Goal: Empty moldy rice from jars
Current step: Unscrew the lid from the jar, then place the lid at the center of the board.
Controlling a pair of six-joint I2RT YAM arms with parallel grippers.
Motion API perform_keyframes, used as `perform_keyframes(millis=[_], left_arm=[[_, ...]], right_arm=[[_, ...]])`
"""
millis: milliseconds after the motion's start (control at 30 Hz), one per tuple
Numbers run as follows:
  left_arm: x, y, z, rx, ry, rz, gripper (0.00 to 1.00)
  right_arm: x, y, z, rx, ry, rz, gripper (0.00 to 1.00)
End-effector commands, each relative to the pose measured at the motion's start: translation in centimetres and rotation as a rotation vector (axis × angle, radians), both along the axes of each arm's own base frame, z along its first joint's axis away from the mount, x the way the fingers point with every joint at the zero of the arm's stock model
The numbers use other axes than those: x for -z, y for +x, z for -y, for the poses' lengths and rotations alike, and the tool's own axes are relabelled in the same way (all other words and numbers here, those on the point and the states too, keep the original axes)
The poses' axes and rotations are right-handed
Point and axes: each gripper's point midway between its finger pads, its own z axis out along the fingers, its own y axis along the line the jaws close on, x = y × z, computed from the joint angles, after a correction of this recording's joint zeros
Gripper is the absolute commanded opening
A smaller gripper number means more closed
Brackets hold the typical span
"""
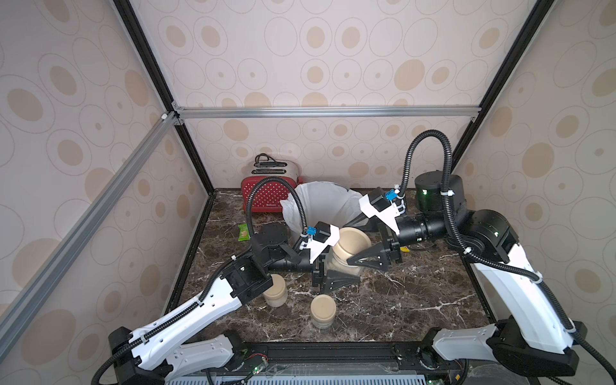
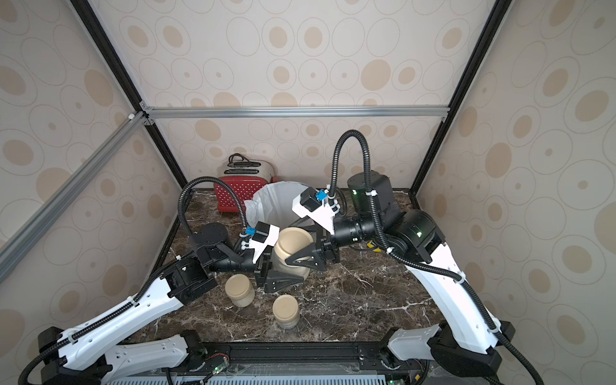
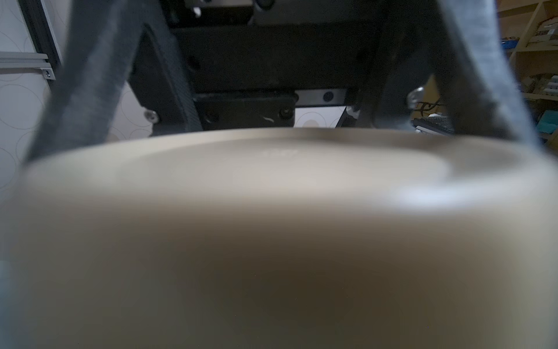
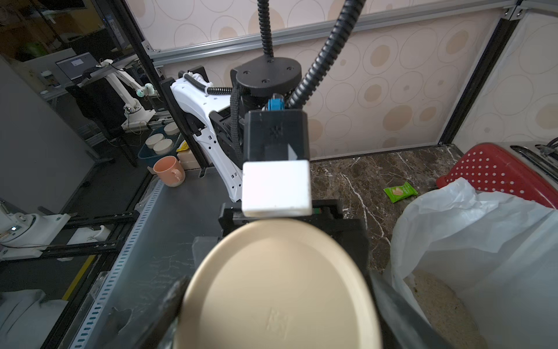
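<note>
Evidently, the left gripper (image 1: 346, 266) pinched a clear glass jar (image 1: 336, 265); the right gripper (image 1: 355, 245) clasped its round beige lid (image 1: 348, 236), embossing illegible.

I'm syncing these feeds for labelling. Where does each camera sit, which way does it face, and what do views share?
Top views: high at the front, looking down toward the back wall; both arms, left claw on the jar, right claw on its lid.
Left wrist: on the left arm, facing the lid close-up; only the right claw's fingers show.
Right wrist: on the right arm, facing the lid, left arm and bin; own fingers flank the lid.
Shared: every view shows the lid.
</note>
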Motion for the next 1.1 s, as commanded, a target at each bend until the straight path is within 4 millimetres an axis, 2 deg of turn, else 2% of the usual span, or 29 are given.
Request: perform_keyframes(millis=[0,200,567,733,900,1067], left_arm=[[-0.8,0.1,-0.2,-0.006,-0.016,0.003,0.34],[-0.9,0.1,-0.4,-0.016,-0.018,0.004,0.34],[-1.1,0.3,-1.4,-0.075,-0.014,0.036,0.34],[-1.5,0.3,-1.9,-0.096,-0.011,0.059,0.34],[-1.6,0.2,-2.1,-0.105,-0.002,0.071,0.34],[-1.5,0.1,-2.3,-0.107,0.0,0.072,0.35]], right_arm=[[-4.0,-1.0,0.7,-0.03,0.149,0.128,0.5],[-5.2,-0.5,1.4,0.013,0.218,0.157,0.48],[-2.7,2.3,3.7,0.262,0.136,0.178,0.48],[1.1,5.5,6.1,0.483,0.03,0.16,0.48],[5.4,8.4,9.2,0.681,-0.037,0.057,0.48],[10.3,11.0,13.4,0.944,-0.11,-0.015,0.47]])
